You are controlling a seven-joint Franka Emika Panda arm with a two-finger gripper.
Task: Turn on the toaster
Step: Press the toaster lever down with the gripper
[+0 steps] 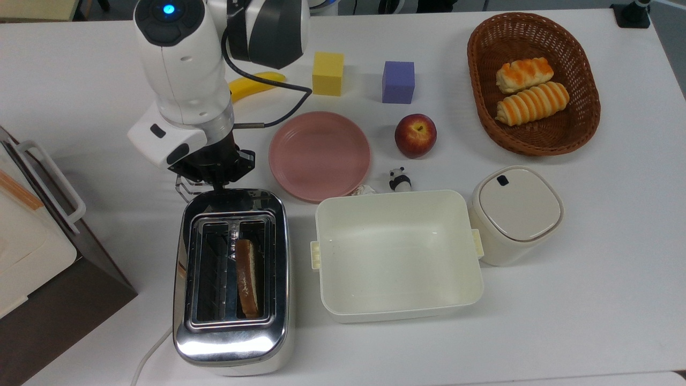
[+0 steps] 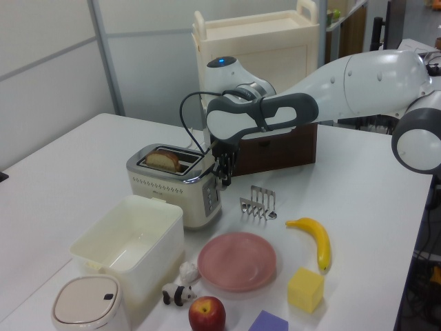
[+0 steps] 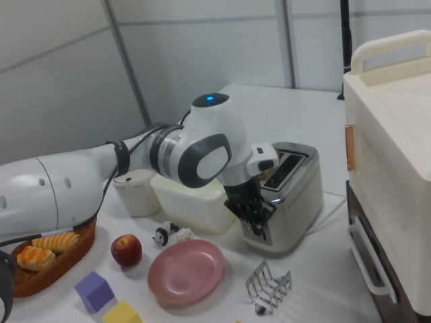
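Going left to right in the top view: you've got the cream-and-brown appliance (image 1: 32, 252) with its white bar handle at the left edge of the desk (image 1: 589, 300). Next to it sits the toaster (image 1: 231, 281), chrome, near the front edge, with one slice of bread (image 1: 247, 276) sticking up out of its right-hand slot and a white cord (image 1: 150, 351) trailing off its near left corner.

Your tool (image 1: 214, 179) is right at the toaster's far end, pointing down, black fingers just past the chrome rim. In the left view the tool (image 2: 224, 176) hangs against the toaster's end panel, where the controls are. The fingers are shut and haven't got hold of anything.

A wire toast rack (image 1: 187, 187) pokes out from under the tool, and a banana (image 1: 252, 86) lies further back behind the arm. Right of that: pink plate (image 1: 319, 155), yellow cube (image 1: 328, 73), purple cube (image 1: 398, 81), apple (image 1: 415, 135), tiny panda figure (image 1: 399, 179), cream tub (image 1: 396, 254), lidded bin (image 1: 515, 214), and a wicker basket (image 1: 482, 107) with two bread rolls (image 1: 528, 88) at far right.
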